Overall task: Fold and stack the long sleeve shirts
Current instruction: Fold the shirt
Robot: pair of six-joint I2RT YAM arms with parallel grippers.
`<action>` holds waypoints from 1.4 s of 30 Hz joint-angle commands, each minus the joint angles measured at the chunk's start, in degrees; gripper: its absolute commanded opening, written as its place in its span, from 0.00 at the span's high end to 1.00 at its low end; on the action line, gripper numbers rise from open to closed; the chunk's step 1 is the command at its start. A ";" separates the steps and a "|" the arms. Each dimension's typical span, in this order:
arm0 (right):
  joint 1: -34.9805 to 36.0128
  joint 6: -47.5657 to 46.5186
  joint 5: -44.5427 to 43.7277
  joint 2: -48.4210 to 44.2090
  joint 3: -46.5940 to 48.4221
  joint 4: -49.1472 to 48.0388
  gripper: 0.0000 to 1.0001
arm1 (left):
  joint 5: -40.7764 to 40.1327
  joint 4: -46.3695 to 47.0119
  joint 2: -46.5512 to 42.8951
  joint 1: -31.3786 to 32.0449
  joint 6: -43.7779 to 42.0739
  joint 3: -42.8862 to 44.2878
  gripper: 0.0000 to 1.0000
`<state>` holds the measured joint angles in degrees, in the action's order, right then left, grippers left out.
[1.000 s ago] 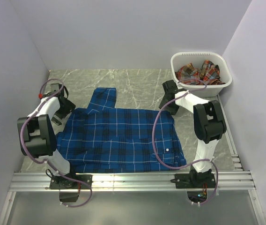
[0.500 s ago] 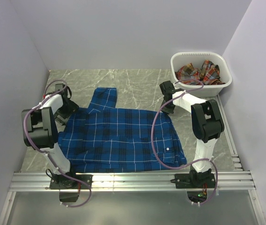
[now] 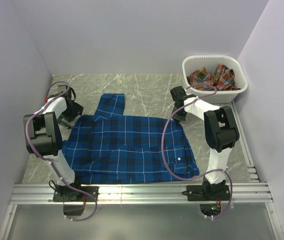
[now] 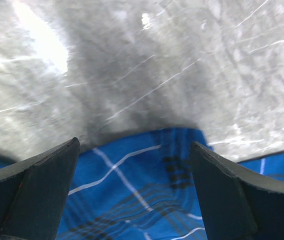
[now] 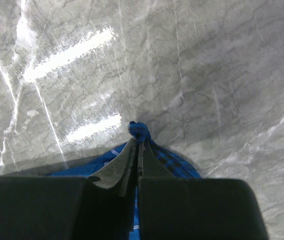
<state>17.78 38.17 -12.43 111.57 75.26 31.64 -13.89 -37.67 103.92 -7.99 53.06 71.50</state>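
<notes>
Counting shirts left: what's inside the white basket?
Crumpled red-orange plaid shirt fills the basket. It hides the basket's bottom, so whether another shirt lies underneath cannot be seen.

The table (image 3: pixel 152 85) in front of me is a grey marbled slab with pale veins. The blue shirt (image 3: pixel 127 145) lies flat on it, spread over the middle and near part, with one narrower piece jutting toward the far side, left of centre. Its near edge runs along the metal rail (image 3: pixel 142 192) where my bases sit. The white basket (image 3: pixel 217 94) stands in the far right corner, apart from the shirt. Bare stone shows along the far side and at both flanks.
</notes>
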 commanded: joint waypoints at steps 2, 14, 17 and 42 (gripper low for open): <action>0.50 -0.99 -1.29 0.49 1.02 0.88 0.99 | 1.94 0.76 3.92 0.43 4.07 3.54 0.04; 0.41 -2.31 -3.04 -0.83 0.50 1.32 0.99 | -0.61 -0.39 10.95 2.01 4.34 2.59 0.33; 0.41 -2.40 -2.96 -0.83 0.58 1.32 0.99 | -0.70 -0.04 10.34 2.10 3.90 0.48 0.44; 0.41 -4.25 -4.01 -2.94 -0.12 0.27 0.99 | -3.16 -6.27 2.87 2.98 3.98 6.63 0.24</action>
<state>17.87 34.92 -13.43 111.50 75.24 31.62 -17.26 -40.91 110.24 -5.45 55.68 75.64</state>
